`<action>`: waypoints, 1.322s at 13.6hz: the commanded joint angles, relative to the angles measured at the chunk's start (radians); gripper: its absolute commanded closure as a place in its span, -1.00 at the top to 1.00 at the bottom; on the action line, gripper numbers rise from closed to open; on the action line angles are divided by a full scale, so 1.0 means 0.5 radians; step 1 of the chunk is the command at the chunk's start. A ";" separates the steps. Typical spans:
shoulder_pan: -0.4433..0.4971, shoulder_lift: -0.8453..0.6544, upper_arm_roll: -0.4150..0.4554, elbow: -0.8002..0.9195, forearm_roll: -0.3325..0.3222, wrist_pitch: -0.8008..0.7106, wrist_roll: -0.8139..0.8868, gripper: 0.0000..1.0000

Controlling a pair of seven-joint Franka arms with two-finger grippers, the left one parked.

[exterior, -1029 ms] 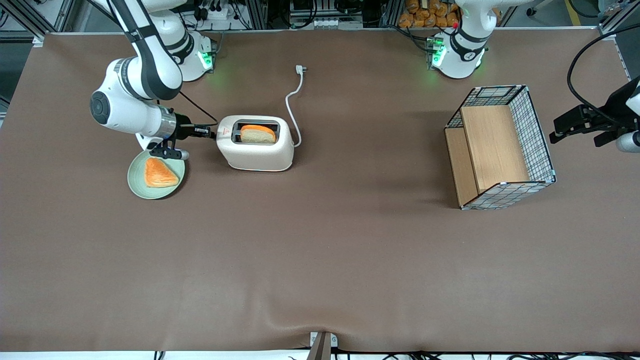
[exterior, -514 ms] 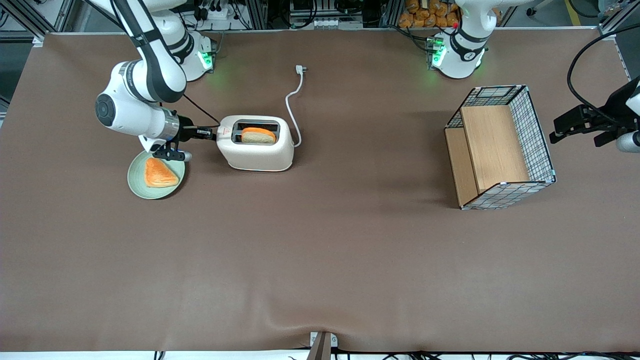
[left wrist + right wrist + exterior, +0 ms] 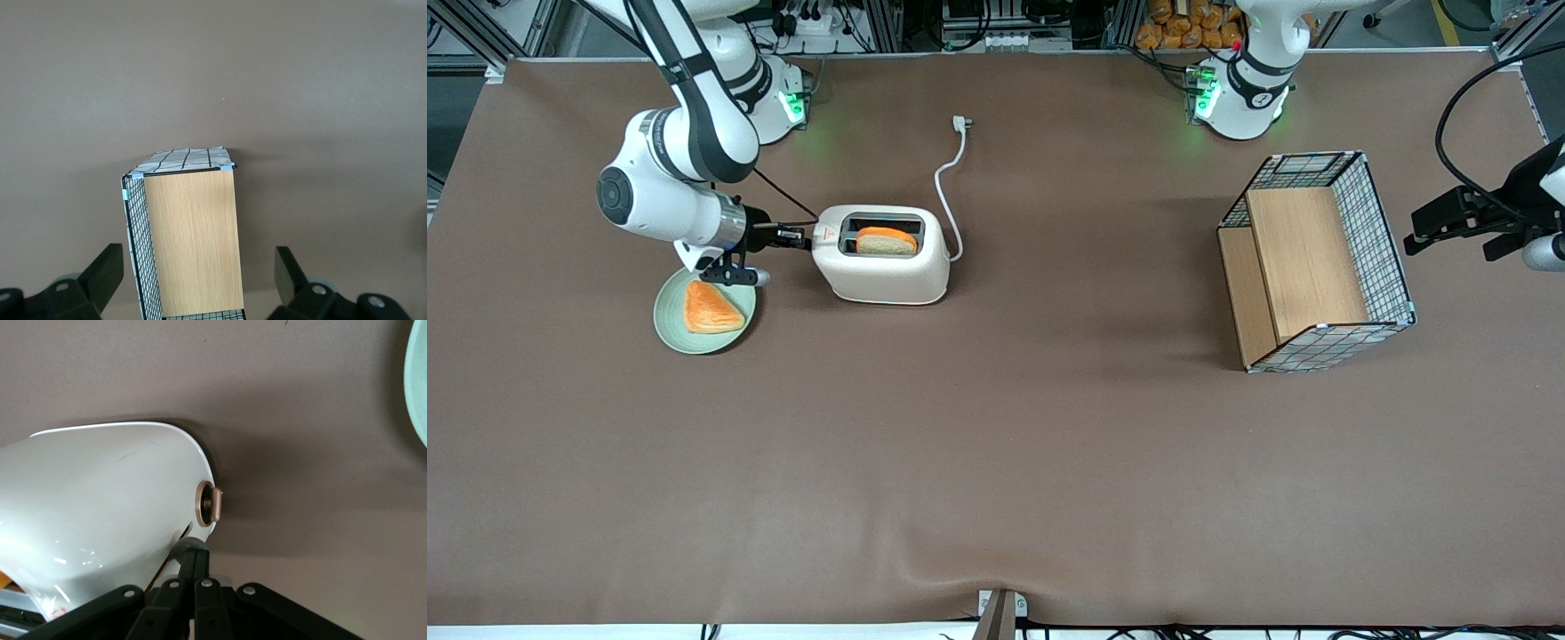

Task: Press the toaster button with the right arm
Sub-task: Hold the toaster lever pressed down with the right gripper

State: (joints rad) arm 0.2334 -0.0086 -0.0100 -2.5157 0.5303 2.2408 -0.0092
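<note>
Toward the working arm's end of the brown bench (image 3: 996,462), in the upper part of the front frame, the right arm (image 3: 685,151) bends down from its base and reaches sideways, low over the surface. Below its wrist in the frame, nearer the camera, a pale green plate (image 3: 660,316) carries a triangular orange-brown pastry (image 3: 711,307). A black bracket on the wrist hangs over the plate's upper rim. The claw (image 3: 800,238) stretches level from the wrist to the narrow end of the toaster (image 3: 885,271), which stands just beside the plate, a little above mid-height in the frame. The red logo on the toaster's top sits close to the claw's tip. A slice of bread (image 3: 885,240) with an orange crust stands in the top slot. The white cord (image 3: 947,191) runs up the frame from the toaster's other end to a plug (image 3: 960,122) lying loose on the bench. In the right wrist view the claw (image 3: 191,553) has its two thin fingers drawn together with nothing between them. Their tip meets the rounded end of the toaster (image 3: 100,500) at the toaster button, a lever in a dark slit just beside a small round dial that sticks out uncovered. Well apart, toward the parked arm's end, a wire basket (image 3: 1383,231) with wooden panels lies on the bench.
</note>
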 commanded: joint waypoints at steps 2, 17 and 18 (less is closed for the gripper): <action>0.043 0.075 -0.011 -0.052 0.059 0.200 -0.160 -1.00; 0.064 0.155 -0.007 -0.077 0.068 0.350 -0.279 -1.00; 0.079 0.164 -0.008 -0.080 0.077 0.378 -0.297 -1.00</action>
State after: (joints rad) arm 0.2483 0.0272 -0.0076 -2.5283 0.5314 2.3046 -0.0478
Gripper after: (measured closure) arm 0.991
